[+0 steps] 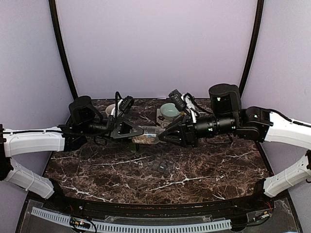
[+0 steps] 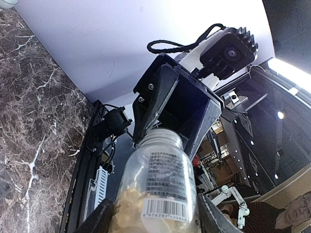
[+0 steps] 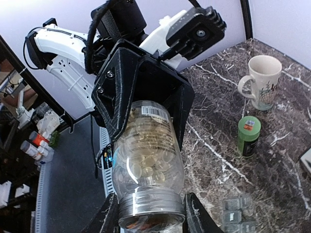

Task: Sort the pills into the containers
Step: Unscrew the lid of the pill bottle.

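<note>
1. A clear plastic bottle (image 1: 149, 132) hangs on its side in the air above the middle of a dark marbled counter (image 1: 97, 170). It is gripped at both ends.
2. The left claw (image 1: 137, 131) is clamped on the base end of the bottle. In the left wrist view its fingers (image 2: 101, 221) sit on either side of the barcoded label.
3. The right claw (image 1: 162, 136) is clamped on the neck end. In the right wrist view its fingers (image 3: 108, 217) press against the ribbed neck from both sides.
4. The pills (image 3: 146, 158) are pale tan pieces inside the bottle, piled loosely against its clear wall.
5. The containers (image 1: 163, 166), a dark strip of joined square compartments, lie flat on the counter under the bottle and a little nearer the arm bases. Neither claw touches them. Whether the lids are open cannot be told.
6. A cream mug (image 3: 262, 82) stands upright near the far edge of the counter, behind the left claw.
7. A small green tub (image 3: 249, 136) stands upright just beside the mug.
8. A pale green bowl (image 1: 169, 111) sits at the far edge, behind the right claw.
</note>
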You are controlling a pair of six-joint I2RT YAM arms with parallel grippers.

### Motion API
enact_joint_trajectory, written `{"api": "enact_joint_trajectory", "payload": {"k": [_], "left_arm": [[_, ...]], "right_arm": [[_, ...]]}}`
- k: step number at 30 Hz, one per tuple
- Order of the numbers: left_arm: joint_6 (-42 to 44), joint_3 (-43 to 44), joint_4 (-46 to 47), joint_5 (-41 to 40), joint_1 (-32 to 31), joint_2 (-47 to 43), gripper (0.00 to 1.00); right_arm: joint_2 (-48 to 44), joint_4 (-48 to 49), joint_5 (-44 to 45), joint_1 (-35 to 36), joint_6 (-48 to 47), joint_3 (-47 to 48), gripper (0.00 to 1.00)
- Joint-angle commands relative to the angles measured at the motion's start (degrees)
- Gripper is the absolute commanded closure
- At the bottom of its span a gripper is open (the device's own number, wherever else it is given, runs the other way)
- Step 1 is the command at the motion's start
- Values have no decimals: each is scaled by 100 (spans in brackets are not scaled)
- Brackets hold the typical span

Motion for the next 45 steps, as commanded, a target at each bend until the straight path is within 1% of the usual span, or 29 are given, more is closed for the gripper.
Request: {"api": "enact_joint_trajectory", "payload": {"k": [1,9,10,11,12,14,16,18,20,22,24,28,31,38,41,45], "left_arm": [[-509,9,860,170,11,-25,99],[-675,29,993,322,-9,109,100],[-680,27,999,329,-11,118,100],[-682,24,1013,328,-12,133,99],[-681,27,1020,334,-15,142,99],[-661,17,1018,331,-17,161,100],[-619,5,990,302,-15,158,100],[-517,-21,881,203,-16,128,100],[-362,-30,726,84,-15,85,100],[-227,-48,628,8,-15,52,100],[-160,-61,614,-38,-16,51,100],[8,-89,573,-200,-15,51,100],[146,-118,617,-334,-15,31,100],[858,-120,424,-807,-15,-159,100],[1083,-41,313,-924,-15,-160,100],[1301,39,206,-974,-15,-149,100]], "right_arm": [[-86,-463,575,84,-907,73,100],[-91,-274,643,95,-1146,29,100],[-80,-262,636,98,-1155,29,98],[-73,-254,618,97,-1164,33,92],[-67,-241,604,96,-1157,42,84],[-86,-187,600,95,-1092,48,60],[-133,-83,602,93,-994,38,42],[-203,46,590,88,-880,22,32],[-303,166,567,79,-741,0,25],[-391,266,540,63,-597,-37,21],[-476,347,522,54,-428,-87,19],[-659,542,427,-10,113,-273,18],[-713,664,365,-113,832,-434,19],[-478,790,97,-363,3155,-490,25],[-421,847,-49,-483,3815,-467,26],[-400,1005,-266,-576,4452,-393,26]]}}
